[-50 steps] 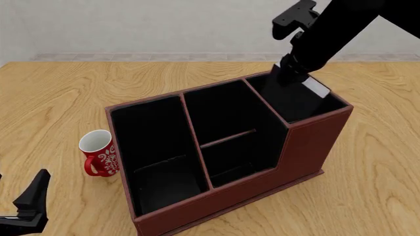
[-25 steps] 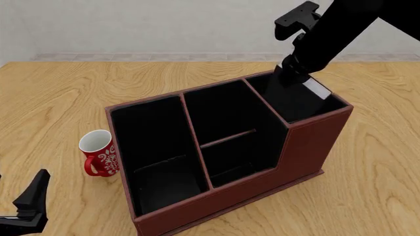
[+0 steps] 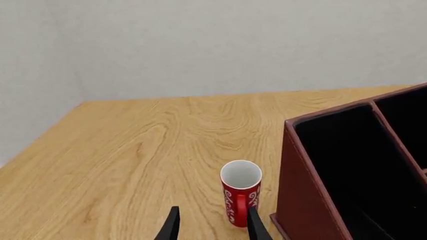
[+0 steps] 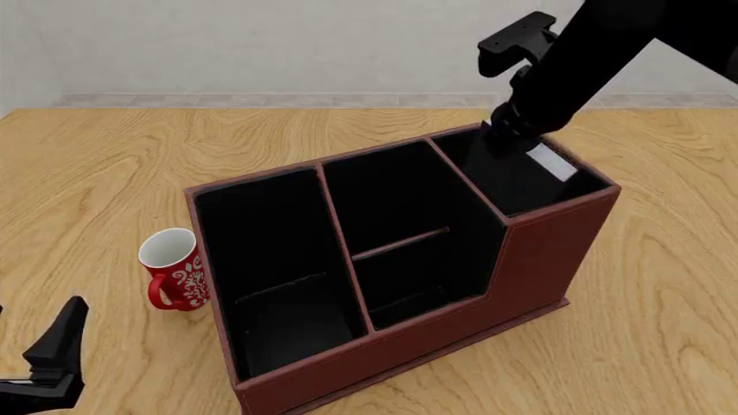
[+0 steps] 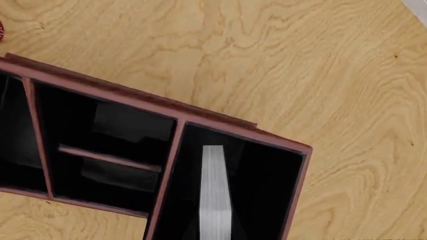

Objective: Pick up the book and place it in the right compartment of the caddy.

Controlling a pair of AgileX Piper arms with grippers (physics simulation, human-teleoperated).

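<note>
The reddish-brown caddy (image 4: 542, 259) stands mid-table. The book (image 4: 551, 162) stands on edge inside the right compartment (image 4: 502, 186), its white page block facing up. In the right wrist view the page block of the book (image 5: 213, 190) runs down the middle of the right compartment (image 5: 267, 190). My right gripper (image 4: 507, 130) hangs just above the compartment's far rim, over the book's upper end. Its black fingers merge with the black lining and covers. My left gripper (image 3: 213, 227) is open and holds nothing, low at the near left (image 4: 52, 363).
A red mug (image 4: 173, 268) with a white pattern stands against the caddy's left wall; the mug (image 3: 240, 195) is just ahead of my left fingers. The caddy wall (image 3: 300, 200) rises beside it. The long left section and the crossbar-split middle section (image 5: 107, 150) hold nothing.
The right arm has lowered slightly while the book's white edge has sunk a little lower in the right compartment, so the book still looks held. The left arm has not moved.
</note>
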